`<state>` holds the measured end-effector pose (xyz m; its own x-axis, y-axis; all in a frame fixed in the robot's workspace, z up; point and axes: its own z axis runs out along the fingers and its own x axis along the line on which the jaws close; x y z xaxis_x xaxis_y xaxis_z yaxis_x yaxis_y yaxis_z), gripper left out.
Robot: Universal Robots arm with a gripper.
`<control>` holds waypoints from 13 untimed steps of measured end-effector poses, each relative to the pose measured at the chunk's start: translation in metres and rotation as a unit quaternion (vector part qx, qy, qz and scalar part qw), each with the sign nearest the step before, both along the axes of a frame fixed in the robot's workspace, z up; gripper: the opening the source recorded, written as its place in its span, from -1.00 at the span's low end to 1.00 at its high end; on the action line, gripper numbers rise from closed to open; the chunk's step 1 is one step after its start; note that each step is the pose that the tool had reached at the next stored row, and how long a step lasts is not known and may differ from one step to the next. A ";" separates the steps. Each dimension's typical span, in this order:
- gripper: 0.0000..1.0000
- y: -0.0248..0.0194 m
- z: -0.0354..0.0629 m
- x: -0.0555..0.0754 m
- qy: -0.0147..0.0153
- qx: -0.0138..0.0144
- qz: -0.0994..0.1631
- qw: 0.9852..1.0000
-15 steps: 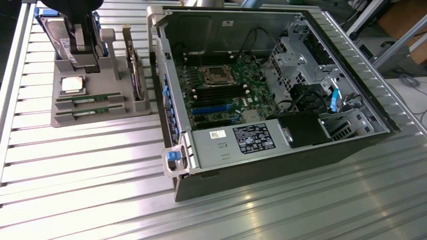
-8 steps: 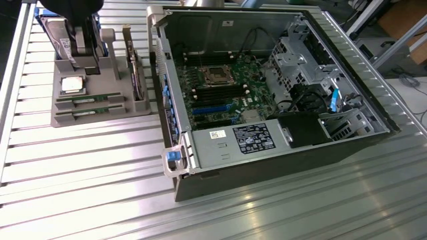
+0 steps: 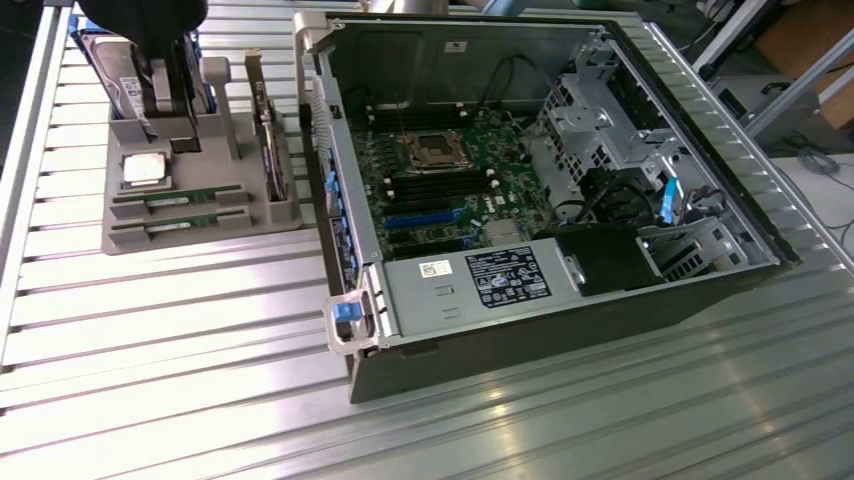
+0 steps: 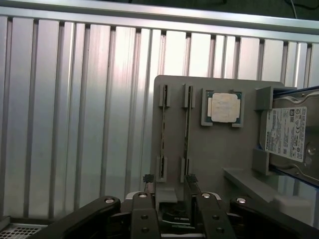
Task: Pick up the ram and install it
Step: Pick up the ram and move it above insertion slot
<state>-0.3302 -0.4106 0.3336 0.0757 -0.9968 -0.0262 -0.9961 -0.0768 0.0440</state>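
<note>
Claw [image 4: 174, 199] spread wide and empty, poised over a grey holder [image 4: 214, 149] on the ribbed surface [image 4: 75, 124]. The ram [image 4: 186, 132] and its twin [image 4: 163, 133] stand on edge in slots just ahead of the claw's tips, untouched. CPU [image 4: 223, 107] and drive [image 4: 289, 134] sit to one side of them. Open case [image 3: 400, 60] sits well apart from the claw.

- We find the gripper [image 3: 167, 110] in the upper left of the exterior frame, its dark body cut by the top edge.
- We note it hangs near vertical, tips pointing down.
- In the wrist view we record two dark fingers [image 4: 145, 219] standing parallel and well apart, each flanked by a black outer link with a bright pivot screw.
- We judge the jaws open.
</note>
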 end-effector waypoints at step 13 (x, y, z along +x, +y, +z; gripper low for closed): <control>-0.28 -0.0009 -0.0048 -0.001 0.000 0.000 0.006 1.000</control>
